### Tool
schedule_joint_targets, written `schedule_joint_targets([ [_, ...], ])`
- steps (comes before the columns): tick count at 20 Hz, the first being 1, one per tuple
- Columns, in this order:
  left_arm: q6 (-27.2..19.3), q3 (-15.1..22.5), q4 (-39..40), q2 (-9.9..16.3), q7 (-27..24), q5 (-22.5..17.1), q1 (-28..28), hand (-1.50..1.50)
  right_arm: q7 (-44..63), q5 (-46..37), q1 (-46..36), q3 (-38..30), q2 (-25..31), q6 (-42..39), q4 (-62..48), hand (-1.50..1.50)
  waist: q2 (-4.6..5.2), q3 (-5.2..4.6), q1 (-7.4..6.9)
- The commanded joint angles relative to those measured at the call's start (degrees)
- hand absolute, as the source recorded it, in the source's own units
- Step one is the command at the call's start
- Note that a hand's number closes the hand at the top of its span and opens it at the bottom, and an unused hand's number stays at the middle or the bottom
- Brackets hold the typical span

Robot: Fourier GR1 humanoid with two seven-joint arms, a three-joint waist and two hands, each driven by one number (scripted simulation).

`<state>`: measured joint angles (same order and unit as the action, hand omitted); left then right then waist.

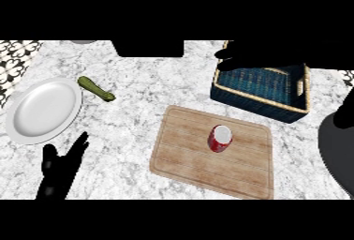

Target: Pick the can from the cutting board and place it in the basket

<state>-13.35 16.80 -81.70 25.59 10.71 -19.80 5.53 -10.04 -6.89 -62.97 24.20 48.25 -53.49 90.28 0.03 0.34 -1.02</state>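
So our marble bench (138,89) carries a cutting board (200,168), with the basket (259,96) just past its far right corner. Left is a white plate (41,110), a green pickle (97,88) beside it. Red can (220,138) stands upright on the board. Our left hand (59,171) rests with fingers straight; right hand's partly in sight.

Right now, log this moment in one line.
can upright on cutting board | basket without can | left hand open, resting | right hand partly seen
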Motion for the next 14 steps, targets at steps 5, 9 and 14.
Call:
schedule_joint_targets([
  [5, 1.77, -1.36, 1.38, -1.20, 1.82, -0.71, 0.11, 0.00, -7.36, -5.13, 5.92, 1.86, -3.75, 0.51, -0.94, -1.50, 0.20, -0.33, 0.35],
  [9, 0.68, -1.03, 5.85, -3.81, 0.57, 1.58, -2.32, 0.00, -9.36, -7.17, 10.15, 3.21, -4.18, 2.08, 1.29, -1.50, 0.17, -0.34, 1.04],
  [14, 2.72, -2.51, -0.33, -1.10, 1.59, 1.20, 1.91, 0.00, -7.72, -13.33, 14.97, 6.31, -10.14, 7.33, 2.01, -1.50, 0.00, -0.32, 0.55],
])
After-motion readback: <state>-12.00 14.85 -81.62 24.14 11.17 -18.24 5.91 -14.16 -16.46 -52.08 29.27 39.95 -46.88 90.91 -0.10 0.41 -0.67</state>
